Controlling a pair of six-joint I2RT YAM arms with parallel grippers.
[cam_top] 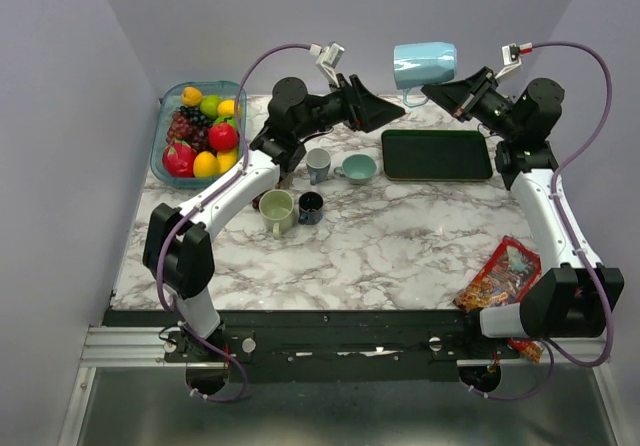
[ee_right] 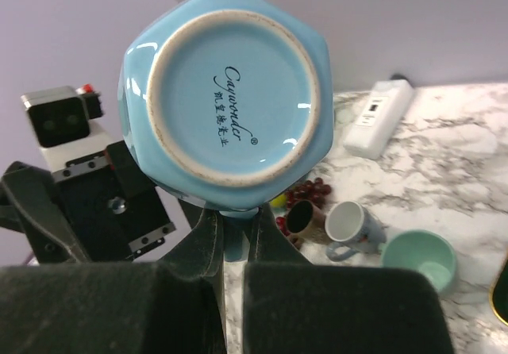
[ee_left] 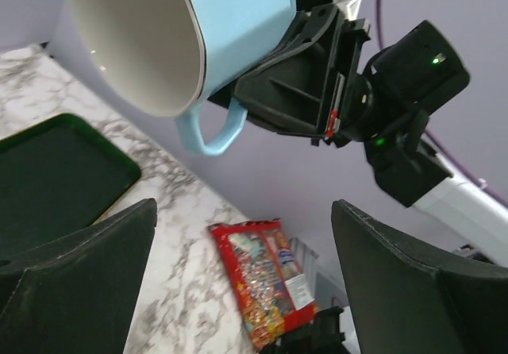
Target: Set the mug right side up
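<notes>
Blue mug hangs on its side in the air above the counter's far edge, gripped by my right gripper.
Below it I see the marble counter, with the dark tray near its far right corner. The mug's mouth faces my left gripper, which is spread wide and holds nothing. The right fingers are clamped on the downward-pointing handle. A teal cup sits just left of the tray.
</notes>
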